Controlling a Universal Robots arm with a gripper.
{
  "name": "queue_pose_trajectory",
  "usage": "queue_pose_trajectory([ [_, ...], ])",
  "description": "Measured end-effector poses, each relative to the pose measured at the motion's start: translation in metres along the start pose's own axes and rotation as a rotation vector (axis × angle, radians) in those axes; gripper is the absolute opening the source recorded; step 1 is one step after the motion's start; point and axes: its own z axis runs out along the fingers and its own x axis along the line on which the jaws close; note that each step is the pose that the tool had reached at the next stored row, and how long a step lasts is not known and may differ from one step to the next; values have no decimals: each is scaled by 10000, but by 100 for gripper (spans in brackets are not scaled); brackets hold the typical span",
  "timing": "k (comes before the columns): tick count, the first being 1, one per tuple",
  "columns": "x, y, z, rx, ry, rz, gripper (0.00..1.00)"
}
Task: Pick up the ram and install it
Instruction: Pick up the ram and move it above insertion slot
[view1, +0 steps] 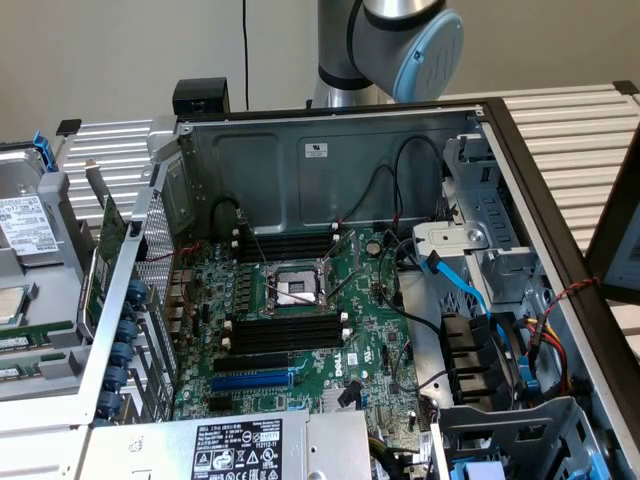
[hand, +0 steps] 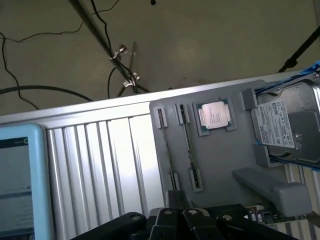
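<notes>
Lying in the gray tray (view1: 62, 292) at the exterior view's left, the ram (view1: 25, 342) runs roughly left to right, outside the open computer case (view1: 330, 150). The wrist view adds its thin edge (hand: 189, 145), long axis pointing away from the gripper (hand: 177, 202), beside a CPU (hand: 214, 115). I cannot tell the gripper's grip.

arm (view1: 345, 45) at 12 o'clock in the exterior view: silver upright link, big joint (view1: 415, 40) with its blue cap facing about 4 o'clock. gripper (hand: 182, 219) shows in the wrist view as black housing and linkage. The wrist looks tilted off vertical, though that's hard to confirm.
</notes>
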Motion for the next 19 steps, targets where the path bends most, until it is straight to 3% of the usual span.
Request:
queue_pose_trajectory([
  [6, 2, 6, 87, -1, 19, -324, 10],
  [13, 0, 13, 117, -3, 69, -1251, 10],
  [19, -11, 44, 146, 51, 82, -1586, 10],
])
